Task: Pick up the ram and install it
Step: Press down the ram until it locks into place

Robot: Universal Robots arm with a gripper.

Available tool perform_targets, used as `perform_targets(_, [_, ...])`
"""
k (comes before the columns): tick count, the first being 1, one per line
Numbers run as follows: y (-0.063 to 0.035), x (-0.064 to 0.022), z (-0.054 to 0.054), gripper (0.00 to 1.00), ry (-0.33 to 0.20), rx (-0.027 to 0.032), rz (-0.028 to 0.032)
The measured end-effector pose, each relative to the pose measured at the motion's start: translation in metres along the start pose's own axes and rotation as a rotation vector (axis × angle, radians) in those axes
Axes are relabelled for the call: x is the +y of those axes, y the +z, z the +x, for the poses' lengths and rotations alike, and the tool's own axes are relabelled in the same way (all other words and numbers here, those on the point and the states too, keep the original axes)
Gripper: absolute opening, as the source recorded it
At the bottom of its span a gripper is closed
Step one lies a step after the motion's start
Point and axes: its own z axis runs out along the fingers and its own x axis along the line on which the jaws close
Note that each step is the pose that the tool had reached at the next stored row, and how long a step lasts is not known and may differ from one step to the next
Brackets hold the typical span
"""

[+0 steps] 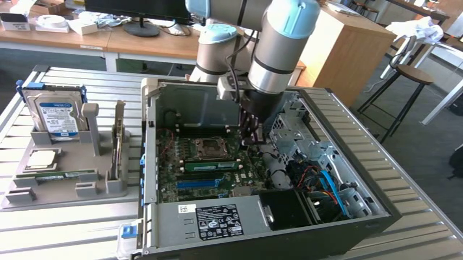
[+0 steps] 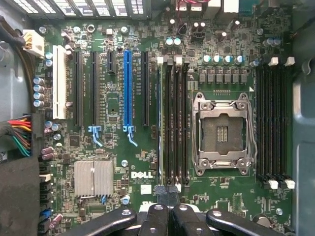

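Observation:
A ram stick (image 1: 210, 164), long and green, stands seated in a motherboard slot beside the CPU socket (image 1: 210, 146) inside the open computer case. In the wrist view the ram (image 2: 160, 123) shows edge-on as a thin line beside the black memory slots (image 2: 174, 123). My gripper (image 1: 252, 140) hangs over the board on the exterior view's right of the socket. Its fingers are shut with nothing visible between them. Seen from the wrist, the gripper (image 2: 167, 196) hovers over one end of those slots.
On the exterior view's left, a grey parts tray (image 1: 18, 197) holds a hard drive (image 1: 54, 114), an upright expansion card (image 1: 118, 143) and a second green stick (image 1: 54, 176) lying flat. Case walls (image 1: 148, 135), a power supply (image 1: 210, 219) and cables (image 1: 322, 181) ring the board.

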Motion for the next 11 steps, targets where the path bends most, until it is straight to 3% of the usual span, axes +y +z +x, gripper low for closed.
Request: perform_targets(11, [0.0111,-0.0001,0.0002,0.1,0.0,0.0,0.0])
